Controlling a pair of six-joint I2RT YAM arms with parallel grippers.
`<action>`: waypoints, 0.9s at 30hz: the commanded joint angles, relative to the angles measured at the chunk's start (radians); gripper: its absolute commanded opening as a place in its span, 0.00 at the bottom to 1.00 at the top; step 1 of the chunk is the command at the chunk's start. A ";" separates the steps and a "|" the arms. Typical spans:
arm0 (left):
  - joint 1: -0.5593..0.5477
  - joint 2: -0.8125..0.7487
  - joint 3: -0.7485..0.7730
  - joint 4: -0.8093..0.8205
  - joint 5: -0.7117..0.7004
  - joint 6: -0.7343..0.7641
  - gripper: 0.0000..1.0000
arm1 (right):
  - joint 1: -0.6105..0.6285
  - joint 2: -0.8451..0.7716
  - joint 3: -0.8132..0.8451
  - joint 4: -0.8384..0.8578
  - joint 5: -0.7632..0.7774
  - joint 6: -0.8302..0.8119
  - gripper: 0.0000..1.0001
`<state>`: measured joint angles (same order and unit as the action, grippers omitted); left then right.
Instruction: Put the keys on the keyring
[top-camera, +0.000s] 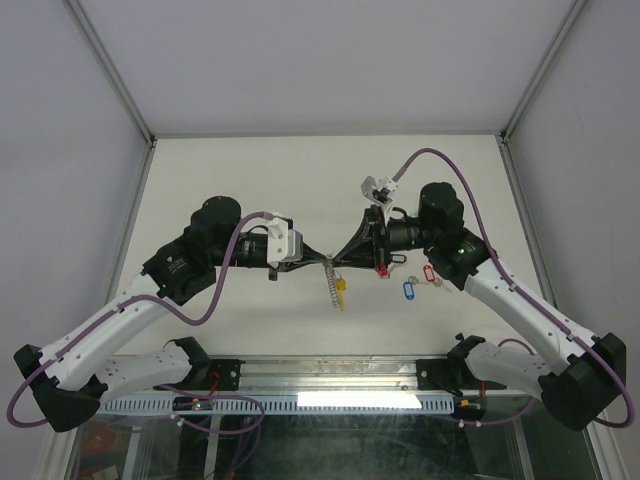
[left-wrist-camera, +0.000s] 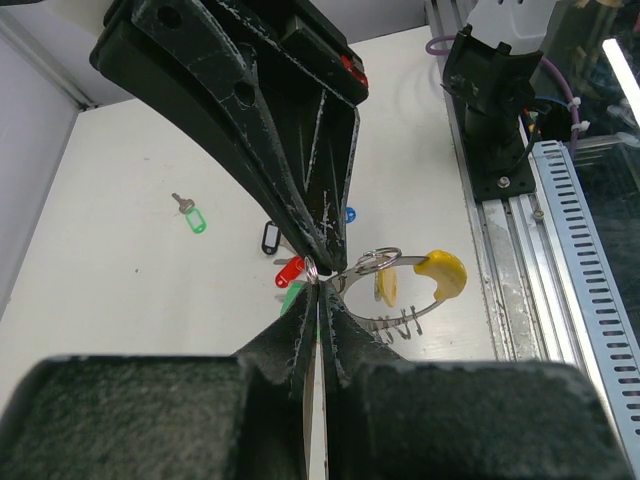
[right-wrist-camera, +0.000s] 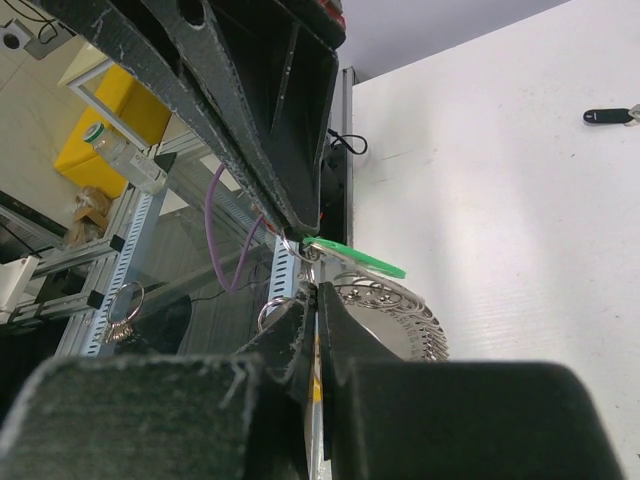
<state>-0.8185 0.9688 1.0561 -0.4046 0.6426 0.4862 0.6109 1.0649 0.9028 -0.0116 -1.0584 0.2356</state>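
Observation:
My left gripper (top-camera: 325, 261) and right gripper (top-camera: 346, 256) meet tip to tip above the table's middle, both shut. The keyring (top-camera: 331, 285), a silvery coil with a yellow segment (left-wrist-camera: 445, 272), hangs from the meeting point and seems pinched by my left fingertips (left-wrist-camera: 335, 310). It also shows in the right wrist view (right-wrist-camera: 400, 312). A yellow-tagged key (left-wrist-camera: 385, 285) hangs on it. A green-tagged key (right-wrist-camera: 356, 259) sits at the fingertips with its small split ring (left-wrist-camera: 310, 268) at my right gripper's tip. Who grips which is partly hidden.
Loose keys lie on the table to the right: blue tag (top-camera: 408, 290), red tag (top-camera: 432, 272), another red tag (left-wrist-camera: 289, 272), black tag (left-wrist-camera: 268, 238) and a green tag (left-wrist-camera: 191, 216). The metal rail (top-camera: 330, 385) runs along the near edge.

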 joint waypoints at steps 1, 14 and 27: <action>-0.003 -0.010 0.038 0.025 0.050 0.012 0.00 | -0.013 -0.024 0.007 0.060 0.015 0.018 0.00; -0.002 0.006 0.044 0.003 0.053 0.023 0.00 | -0.035 -0.063 -0.010 0.098 0.034 0.031 0.00; -0.002 0.004 0.048 0.001 0.030 0.023 0.00 | -0.041 -0.070 -0.016 0.084 -0.049 0.010 0.00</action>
<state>-0.8185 0.9779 1.0584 -0.4202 0.6613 0.4881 0.5770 1.0145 0.8848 0.0185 -1.0557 0.2527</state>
